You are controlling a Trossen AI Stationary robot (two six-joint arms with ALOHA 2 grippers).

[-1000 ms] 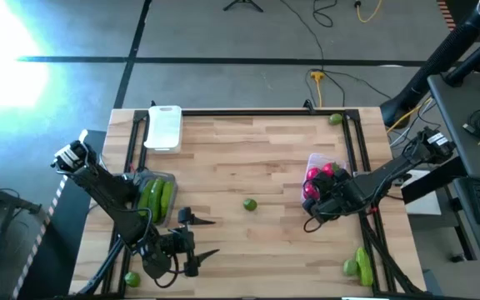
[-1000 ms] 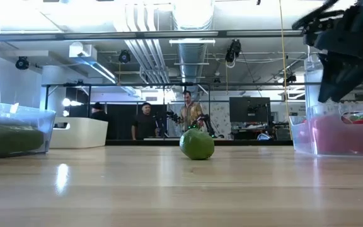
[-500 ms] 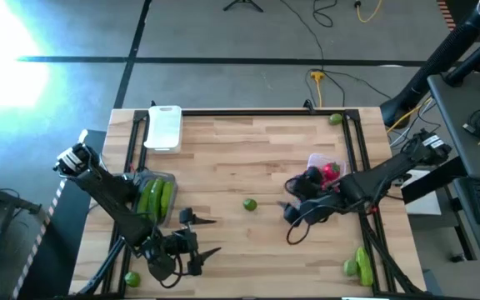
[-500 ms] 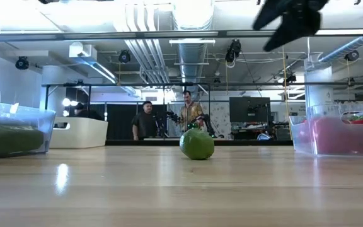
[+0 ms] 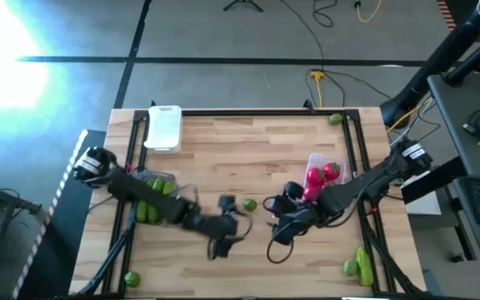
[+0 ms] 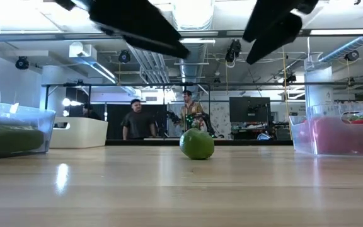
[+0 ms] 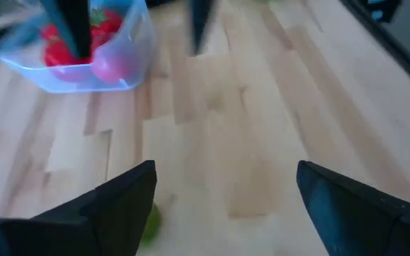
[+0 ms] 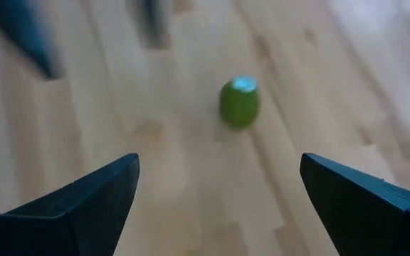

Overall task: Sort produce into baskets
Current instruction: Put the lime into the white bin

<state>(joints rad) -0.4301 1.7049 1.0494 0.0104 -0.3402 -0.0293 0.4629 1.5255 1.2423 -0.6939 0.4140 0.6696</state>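
A small round green lime [image 5: 249, 204] lies on the bare wood at the table's middle; it also shows in the low view [image 6: 197, 144] and the right wrist view [image 8: 239, 103]. My left gripper [image 5: 237, 225] is open and empty, just left of and nearer than the lime, above the table. My right gripper [image 5: 271, 227] is open and empty, just right of the lime, facing it. A clear tub of red tomatoes [image 5: 319, 177] stands at the right. A clear tub of green cucumbers [image 5: 152, 197] stands at the left. A white tray [image 5: 163, 127] stands at the far left.
Another lime [image 5: 335, 119] lies at the far right corner and one [image 5: 132, 279] at the near left. A cucumber with a lime [image 5: 357, 263] lies at the near right. A black frame rail [image 5: 265, 112] edges the table. People stand in the room behind [image 6: 137, 120].
My left gripper has swung from the table's near left corner toward the right, up to the middle lime, staying open. My right gripper has left the tomato tub and gone toward the table's left, up to the same lime, also open. The lime has kept still.
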